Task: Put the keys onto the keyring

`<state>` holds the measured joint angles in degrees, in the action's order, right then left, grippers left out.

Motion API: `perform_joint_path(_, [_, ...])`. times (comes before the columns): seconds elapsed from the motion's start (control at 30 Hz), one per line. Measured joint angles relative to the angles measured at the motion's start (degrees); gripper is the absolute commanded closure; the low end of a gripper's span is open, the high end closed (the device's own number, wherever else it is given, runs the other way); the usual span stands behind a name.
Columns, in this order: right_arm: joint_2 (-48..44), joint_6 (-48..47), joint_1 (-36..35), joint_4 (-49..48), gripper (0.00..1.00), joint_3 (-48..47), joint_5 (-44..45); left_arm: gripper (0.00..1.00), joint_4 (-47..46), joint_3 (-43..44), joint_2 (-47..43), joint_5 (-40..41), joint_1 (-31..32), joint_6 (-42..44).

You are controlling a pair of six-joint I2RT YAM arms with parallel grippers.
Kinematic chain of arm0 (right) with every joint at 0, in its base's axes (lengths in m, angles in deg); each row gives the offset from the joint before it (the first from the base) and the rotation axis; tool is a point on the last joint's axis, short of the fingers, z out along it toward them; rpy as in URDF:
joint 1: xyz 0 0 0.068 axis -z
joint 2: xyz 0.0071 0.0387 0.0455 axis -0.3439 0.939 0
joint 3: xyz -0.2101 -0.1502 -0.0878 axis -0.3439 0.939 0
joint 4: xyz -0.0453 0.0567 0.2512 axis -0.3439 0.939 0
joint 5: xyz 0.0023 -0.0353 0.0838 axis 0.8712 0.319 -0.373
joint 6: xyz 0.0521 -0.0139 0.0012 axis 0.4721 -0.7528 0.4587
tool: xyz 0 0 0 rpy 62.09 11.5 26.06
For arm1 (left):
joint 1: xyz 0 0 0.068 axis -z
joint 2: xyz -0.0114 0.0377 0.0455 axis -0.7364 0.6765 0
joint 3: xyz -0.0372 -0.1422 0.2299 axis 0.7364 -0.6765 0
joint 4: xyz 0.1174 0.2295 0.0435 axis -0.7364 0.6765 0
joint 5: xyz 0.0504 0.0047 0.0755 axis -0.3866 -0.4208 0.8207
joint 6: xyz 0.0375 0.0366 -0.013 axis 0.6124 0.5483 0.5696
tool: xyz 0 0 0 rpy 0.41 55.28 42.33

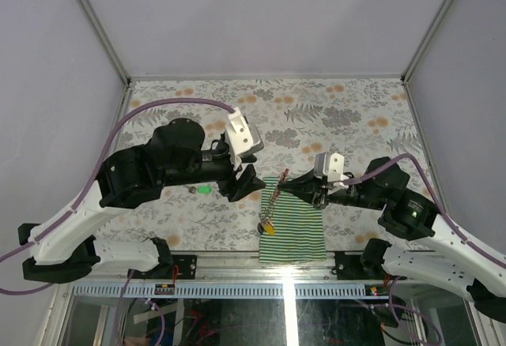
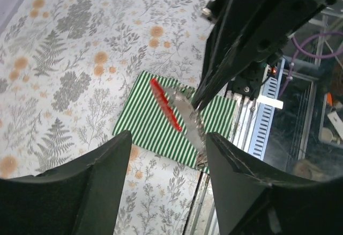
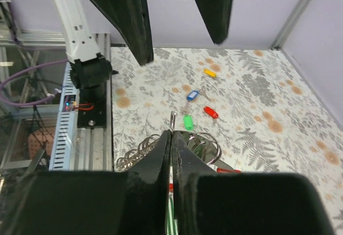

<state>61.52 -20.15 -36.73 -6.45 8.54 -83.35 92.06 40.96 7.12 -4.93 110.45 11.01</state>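
Four keys (image 3: pixel 187 121) lie loose on table (image 1: pixel 340 117), none threaded. Right gripper (image 1: pixel 286 186) is clamped tight on keyring (image 1: pixel 273 204), which dangles over cloth (image 1: pixel 300 227). Left gripper (image 1: pixel 245 184) is half-open and empty. Likely next: left fetches a key and needs fine alignment with the ring.

keyring (image 2: pixel 187 118) blurred, keys (image 3: pixel 187 121) too small

Keys w/ plastic tag: 4 in total, i.e. 1 yellow key (image 3: pixel 209 73), 1 blue key (image 3: pixel 193 94), 1 red key (image 3: pixel 210 111), 1 green key (image 3: pixel 187 121). Keyring (image 2: pixel 186 114): 1, w/ 1 red clip (image 2: pixel 165 105); its small rings (image 3: pixel 134 157) I cannot count. Striped cloth (image 1: pixel 296 231): 1. Grippers: 2, i.e. left gripper (image 2: pixel 167 137) and right gripper (image 3: pixel 171 134).
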Motion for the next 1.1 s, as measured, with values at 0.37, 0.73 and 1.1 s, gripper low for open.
perform_joint_path(0.37, [-8.9,1.5,0.0,5.3,1.0,3.5,11.3,0.36,-5.7,-17.7,-5.1,13.9,-5.8,-18.2])
perform_joint_path(0.73, [-8.4,4.5,0.0,11.2,1.0,3.2,14.6,0.36,-12.0,-35.5,-1.5,14.7,-32.3,-31.7])
perform_joint_path(1.1, [-7.4,8.3,0.0,11.2,1.0,5.1,15.0,0.35,-16.4,-46.1,3.0,23.4,-50.0,-40.0])
